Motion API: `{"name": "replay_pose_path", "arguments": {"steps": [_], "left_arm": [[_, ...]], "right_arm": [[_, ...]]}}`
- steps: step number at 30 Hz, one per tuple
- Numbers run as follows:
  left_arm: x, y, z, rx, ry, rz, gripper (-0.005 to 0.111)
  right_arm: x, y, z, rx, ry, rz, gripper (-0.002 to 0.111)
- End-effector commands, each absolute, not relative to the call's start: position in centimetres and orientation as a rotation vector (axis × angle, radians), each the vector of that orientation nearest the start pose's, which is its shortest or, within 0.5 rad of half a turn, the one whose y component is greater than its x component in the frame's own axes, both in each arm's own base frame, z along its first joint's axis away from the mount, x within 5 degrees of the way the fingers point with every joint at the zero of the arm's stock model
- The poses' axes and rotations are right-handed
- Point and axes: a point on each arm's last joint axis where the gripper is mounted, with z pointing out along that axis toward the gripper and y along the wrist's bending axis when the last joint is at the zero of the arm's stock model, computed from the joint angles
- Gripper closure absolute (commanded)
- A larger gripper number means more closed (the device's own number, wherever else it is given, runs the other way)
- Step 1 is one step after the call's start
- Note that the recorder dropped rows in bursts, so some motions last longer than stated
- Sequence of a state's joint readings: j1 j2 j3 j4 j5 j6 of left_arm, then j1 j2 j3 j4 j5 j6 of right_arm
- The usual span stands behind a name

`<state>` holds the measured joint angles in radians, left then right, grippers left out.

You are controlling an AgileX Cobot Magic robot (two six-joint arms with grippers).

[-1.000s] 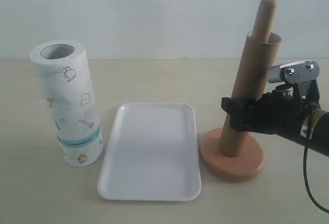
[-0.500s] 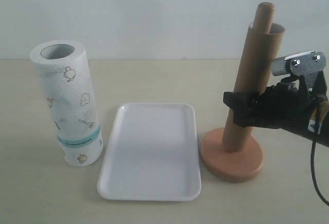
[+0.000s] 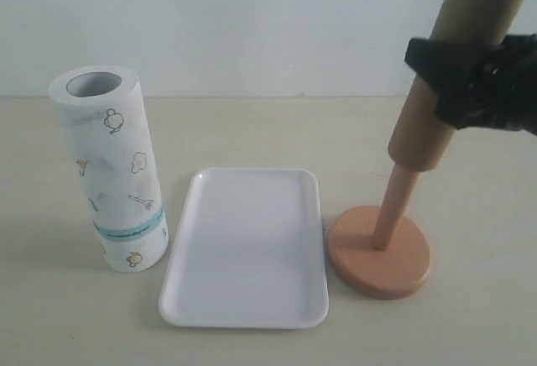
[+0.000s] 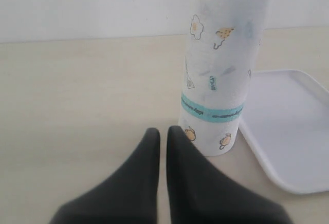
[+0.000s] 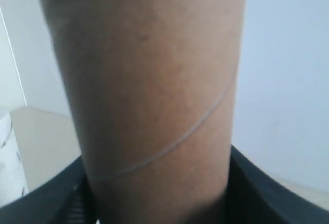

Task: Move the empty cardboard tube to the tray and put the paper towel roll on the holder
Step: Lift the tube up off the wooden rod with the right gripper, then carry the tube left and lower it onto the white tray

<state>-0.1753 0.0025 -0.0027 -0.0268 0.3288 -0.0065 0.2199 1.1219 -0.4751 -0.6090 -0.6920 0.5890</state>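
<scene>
My right gripper [image 3: 457, 76] is shut on the brown cardboard tube [image 3: 436, 114], holding it tilted and raised at the upper right. The tube's lower end still surrounds the upper part of the holder's wooden pole [image 3: 393, 206], which rises from its round disc base [image 3: 379, 253]. In the right wrist view the tube [image 5: 154, 90] fills the frame between the black fingers. The white tray [image 3: 247, 248] lies flat in the middle. The paper towel roll [image 3: 113, 169] stands upright at the left. My left gripper [image 4: 163, 134] is shut and empty, low beside the roll [image 4: 221, 70].
A pale wall runs behind the beige table [image 3: 252, 131]. The tray's near corner [image 4: 288, 131] lies to the right of the roll in the left wrist view.
My right gripper has lifted the cardboard tube well up along the pole, baring the pole's lower part. The roll, the tray and the holder's base have stayed put.
</scene>
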Motion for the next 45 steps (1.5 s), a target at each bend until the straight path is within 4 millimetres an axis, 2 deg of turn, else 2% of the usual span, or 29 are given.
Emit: {"name": "replay_pose_path", "arguments": {"steps": [1, 6, 14, 17, 21, 23, 26, 28, 32, 35, 39, 42, 45], "left_arm": [[5.3, -1.0, 18.5, 0.131, 1.794, -0.159, 0.103], [5.3, -1.0, 18.5, 0.131, 1.794, -0.159, 0.103], [5.3, -1.0, 18.5, 0.131, 1.794, -0.159, 0.103], [5.3, -1.0, 18.5, 0.131, 1.794, -0.159, 0.103], [5.3, -1.0, 18.5, 0.131, 1.794, -0.159, 0.103], [5.3, -1.0, 18.5, 0.131, 1.794, -0.159, 0.103], [5.3, -1.0, 18.5, 0.131, 1.794, -0.159, 0.103], [5.3, -1.0, 18.5, 0.131, 1.794, -0.159, 0.103], [5.3, -1.0, 18.5, 0.131, 1.794, -0.159, 0.103], [5.3, -1.0, 18.5, 0.131, 1.794, -0.159, 0.103], [5.3, -1.0, 18.5, 0.131, 1.794, -0.159, 0.103], [5.3, -1.0, 18.5, 0.131, 1.794, -0.159, 0.103], [5.3, -1.0, 18.5, 0.131, 1.794, -0.159, 0.103]], "right_arm": [[18.9, 7.5, 32.0, -0.398, 1.373, 0.499, 0.108], [16.5, 7.1, 35.8, -0.438, 1.208, 0.462, 0.108], [13.1, 6.6, 40.7, -0.436, 1.047, 0.493, 0.108], [12.0, 7.2, 42.4, -0.496, 1.043, 0.594, 0.108], [11.3, 7.9, 43.6, -0.544, 1.099, 0.743, 0.108], [11.3, 8.4, 44.1, -0.553, 1.181, 0.874, 0.109], [11.8, 9.9, 44.6, -0.680, 1.221, 1.086, 0.109], [12.7, 10.4, 44.6, -0.691, 1.262, 1.164, 0.109], [14.0, 12.3, 43.2, -0.756, 1.387, 1.142, 0.109], [14.1, 15.0, 42.3, -0.758, 1.444, 1.101, 0.109], [14.7, 19.5, 39.8, -0.747, 1.578, 1.008, 0.109], [15.7, 22.2, 37.4, -0.732, 1.670, 0.943, 0.109], [17.3, 24.0, 35.4, -0.711, 1.754, 0.905, 0.109]]}}
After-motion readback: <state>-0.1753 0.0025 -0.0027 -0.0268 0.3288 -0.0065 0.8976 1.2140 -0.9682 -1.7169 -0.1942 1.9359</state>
